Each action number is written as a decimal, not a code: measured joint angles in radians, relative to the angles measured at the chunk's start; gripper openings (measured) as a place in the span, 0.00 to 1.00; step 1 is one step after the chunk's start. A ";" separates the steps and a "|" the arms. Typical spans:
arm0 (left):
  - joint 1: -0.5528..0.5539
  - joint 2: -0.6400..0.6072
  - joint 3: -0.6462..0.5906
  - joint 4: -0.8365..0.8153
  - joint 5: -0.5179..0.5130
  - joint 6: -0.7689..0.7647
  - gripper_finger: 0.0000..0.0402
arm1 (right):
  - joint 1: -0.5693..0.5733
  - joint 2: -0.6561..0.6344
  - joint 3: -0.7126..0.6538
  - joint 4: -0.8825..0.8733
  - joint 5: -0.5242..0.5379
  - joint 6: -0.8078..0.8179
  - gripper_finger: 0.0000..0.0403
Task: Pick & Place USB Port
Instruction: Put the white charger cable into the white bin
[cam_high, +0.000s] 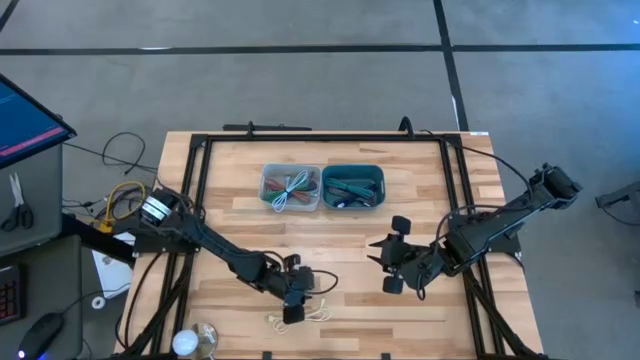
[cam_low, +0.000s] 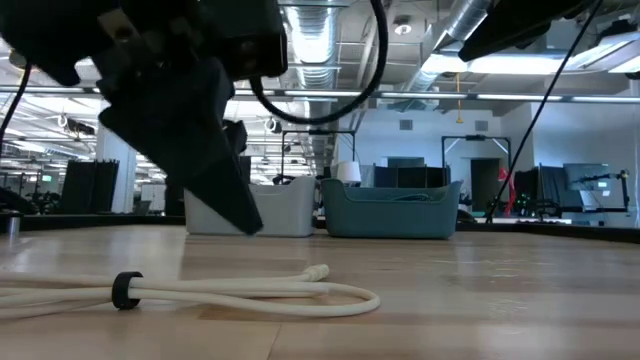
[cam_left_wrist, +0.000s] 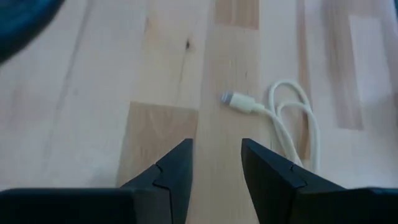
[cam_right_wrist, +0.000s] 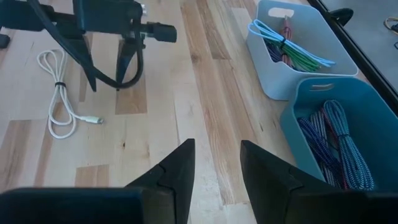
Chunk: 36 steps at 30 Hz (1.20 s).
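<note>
A cream USB cable (cam_left_wrist: 292, 118) lies coiled on the wooden table near its front edge. It is bound by a black tie (cam_low: 126, 290), and its plug end (cam_left_wrist: 236, 101) rests flat on the wood. My left gripper (cam_left_wrist: 216, 149) hangs open just above the table beside the cable (cam_high: 318, 313), slanting down, with only bare wood between its fingers. From table height that gripper (cam_low: 215, 170) shows as a dark wedge behind the cable (cam_low: 250, 292). My right gripper (cam_high: 383, 263) waits open above the table's right half, clear of everything.
Two bins stand at the table's far middle. The pale grey bin (cam_high: 290, 188) holds green and blue cables, and the teal bin (cam_high: 352, 187) holds dark braided ones. A small white round object (cam_high: 195, 340) sits at the front left corner. Black frame rails (cam_high: 200, 180) run along the table's sides.
</note>
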 joint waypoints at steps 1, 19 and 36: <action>0.002 0.005 0.000 0.000 0.009 -0.003 0.34 | 0.000 0.000 0.000 0.000 0.000 0.000 0.30; 0.070 -0.065 0.000 0.001 0.220 -0.019 0.37 | 0.000 0.000 0.000 -0.002 0.000 0.003 0.30; -0.040 -0.064 -0.106 0.003 0.180 -0.266 0.37 | 0.000 0.000 0.000 -0.002 0.000 0.003 0.30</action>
